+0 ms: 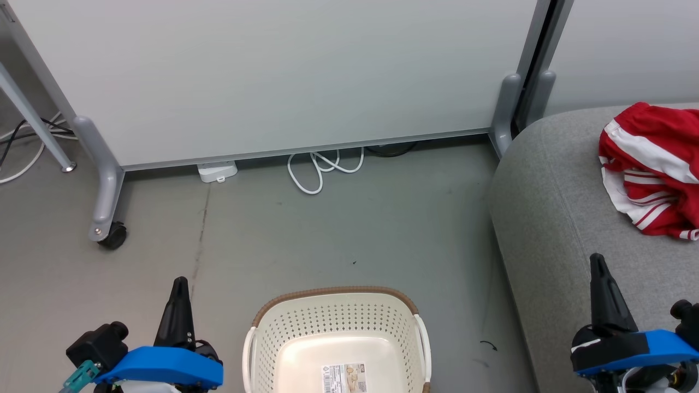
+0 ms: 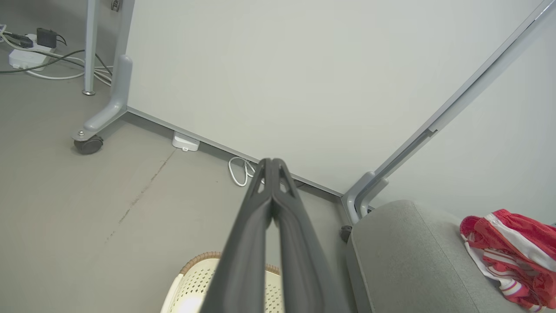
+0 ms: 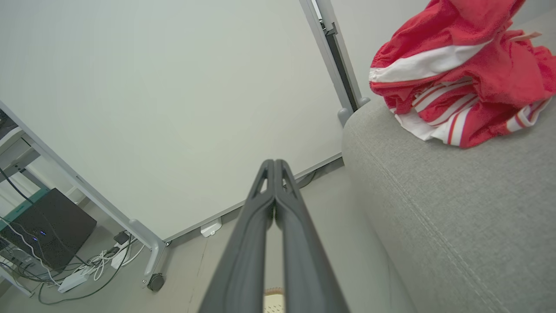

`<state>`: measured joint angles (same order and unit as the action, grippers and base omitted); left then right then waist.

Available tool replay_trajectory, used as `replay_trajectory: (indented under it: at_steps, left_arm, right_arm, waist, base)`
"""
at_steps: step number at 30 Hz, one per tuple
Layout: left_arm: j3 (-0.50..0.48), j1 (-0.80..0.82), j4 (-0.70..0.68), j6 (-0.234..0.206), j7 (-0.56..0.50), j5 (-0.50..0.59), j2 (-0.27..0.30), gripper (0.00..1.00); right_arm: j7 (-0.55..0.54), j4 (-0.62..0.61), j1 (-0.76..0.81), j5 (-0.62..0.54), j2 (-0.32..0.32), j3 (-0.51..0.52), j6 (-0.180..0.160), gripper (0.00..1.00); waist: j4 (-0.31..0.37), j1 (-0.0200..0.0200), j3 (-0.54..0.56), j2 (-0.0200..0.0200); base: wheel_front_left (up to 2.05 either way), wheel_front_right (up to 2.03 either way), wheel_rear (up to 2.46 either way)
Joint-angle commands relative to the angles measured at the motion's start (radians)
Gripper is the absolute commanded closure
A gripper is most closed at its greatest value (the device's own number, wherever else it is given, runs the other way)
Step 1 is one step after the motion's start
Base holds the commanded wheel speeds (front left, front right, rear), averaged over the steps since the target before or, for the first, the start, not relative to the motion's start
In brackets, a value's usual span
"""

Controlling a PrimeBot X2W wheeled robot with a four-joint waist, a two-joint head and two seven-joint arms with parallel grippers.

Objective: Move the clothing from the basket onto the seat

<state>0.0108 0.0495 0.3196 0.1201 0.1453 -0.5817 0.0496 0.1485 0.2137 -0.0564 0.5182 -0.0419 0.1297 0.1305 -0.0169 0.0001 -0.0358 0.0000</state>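
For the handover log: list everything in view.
large fabric sofa seat: one, light grey, right
bright red white-striped sportswear clothing: one, red, crumpled on the seat
cream perforated plastic basket: one, cream with brown rim, floor, bottom centre
flat partition panel on castors: one, white, behind
looped cable: one, white, floor by panel
small plastic box: one, white, under panel
left pincer: one, dark, shut, lower left
right pincer: one, dark, shut, lower right

left gripper [image 1: 179,284]: lower left of head view, fingers pressed together, pointing up, holding nothing | right gripper [image 1: 597,261]: lower right, fingers pressed together, pointing up, holding nothing
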Motion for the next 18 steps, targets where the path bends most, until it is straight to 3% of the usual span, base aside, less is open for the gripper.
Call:
replay_trajectory:
  at_steps: [1, 18]
  left_arm:
    - [-0.009, 0.032, -0.02, 0.004, -0.006, -0.032, 0.001, 1.0]
    - [-0.038, 0.041, -0.035, 0.006, -0.068, -0.276, 0.001, 1.0]
  right_arm:
    - [-0.008, -0.011, -0.023, 0.037, -0.006, -0.001, 0.0, 1.0]
    - [-0.07, -0.002, -0.033, 0.295, -0.007, -0.005, 0.0, 1.0]
  waist:
    - [0.0, 0.0, 0.0, 0.0]
    - [0.003, 0.0, 0.006, 0.0]
  base:
    - [0.0, 0.0, 0.0]
    - [0.0, 0.0, 0.0]
